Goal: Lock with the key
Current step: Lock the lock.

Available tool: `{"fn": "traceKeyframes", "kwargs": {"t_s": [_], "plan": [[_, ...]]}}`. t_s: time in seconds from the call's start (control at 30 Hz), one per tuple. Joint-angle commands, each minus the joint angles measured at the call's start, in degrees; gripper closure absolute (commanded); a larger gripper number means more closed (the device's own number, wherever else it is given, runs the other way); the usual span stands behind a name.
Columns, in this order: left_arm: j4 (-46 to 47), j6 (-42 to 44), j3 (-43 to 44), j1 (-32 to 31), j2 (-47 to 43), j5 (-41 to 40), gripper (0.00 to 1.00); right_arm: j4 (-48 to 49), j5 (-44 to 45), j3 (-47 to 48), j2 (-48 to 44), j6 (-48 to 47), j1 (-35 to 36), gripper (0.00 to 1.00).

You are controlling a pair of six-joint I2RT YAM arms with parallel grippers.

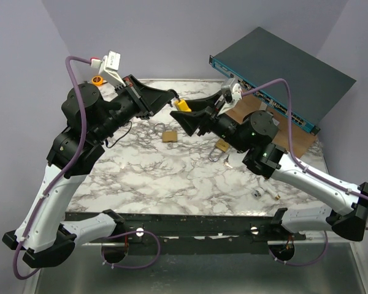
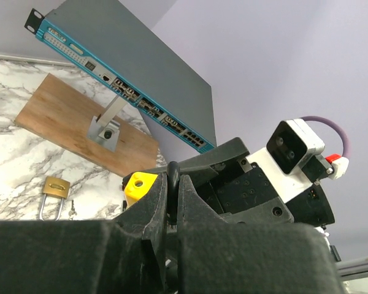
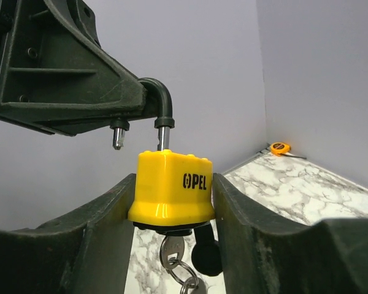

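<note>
1. A marble table (image 1: 172,177) under lilac walls is shown; the yellow padlock (image 3: 172,187) is held aloft over its far middle.
2. Its open shackle (image 3: 163,104) is clamped in the left gripper (image 1: 172,95).
3. The body sits between the closing fingers of the right gripper (image 1: 185,116).
4. The lock is judged rigid, weighty and slick; its flat sides are best gripped, with the key (image 3: 172,251) left free beneath.

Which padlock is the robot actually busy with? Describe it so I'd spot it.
Look above the marble table's far middle, in mid-air. The yellow padlock hangs there by its dark shackle; the two brass padlocks lie down on the marble.
</note>
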Motion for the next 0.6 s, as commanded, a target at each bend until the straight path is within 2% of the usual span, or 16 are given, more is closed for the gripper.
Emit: {"fn": "traceKeyframes", "kwargs": {"t_s": [0.0,0.33,0.5,0.57], "plan": [[2.6,-0.1,1.5,-0.4,-1.0,-1.6,1.00,3.1,2.0,-1.6,-0.7,1.5,0.4,0.50],[3.1,-0.3,0.6,-0.4,-1.3,-1.7,1.00,3.1,1.4,-2.9,-1.7,3.9,0.5,0.74],[5.3,0.4,-0.7,-0.4,-2.0,0.1,1.00,0.8,0.4,-2.1,-2.1,5.2,0.5,0.99],[4.9,1.8,-0.8,-0.4,-2.1,1.5,1.00,-0.4,-1.1,-2.0,-3.2,5.9,0.5,0.99]]}}
